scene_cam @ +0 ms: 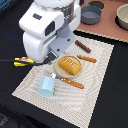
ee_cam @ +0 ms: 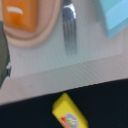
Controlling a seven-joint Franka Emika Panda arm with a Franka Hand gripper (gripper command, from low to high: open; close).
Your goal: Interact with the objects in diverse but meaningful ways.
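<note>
Orange-brown scored bread loaf (scene_cam: pixel 69 65) sits on a beige plate (scene_cam: pixel 59 71) mid-mat, just beside the end effector (scene_cam: pixel 59 48), whose finger state I cannot tell. Best approach: descend centred, straddling the loaf's short sides.

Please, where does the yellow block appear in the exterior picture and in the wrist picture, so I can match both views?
Exterior view: the yellow block lies on the dark table, just off the mat's edge at the exterior view's left, partly hidden under the arm.
Wrist view: the yellow block lies on the dark surface beyond the mat's edge.
Shared landmark: the light blue carton.
</note>
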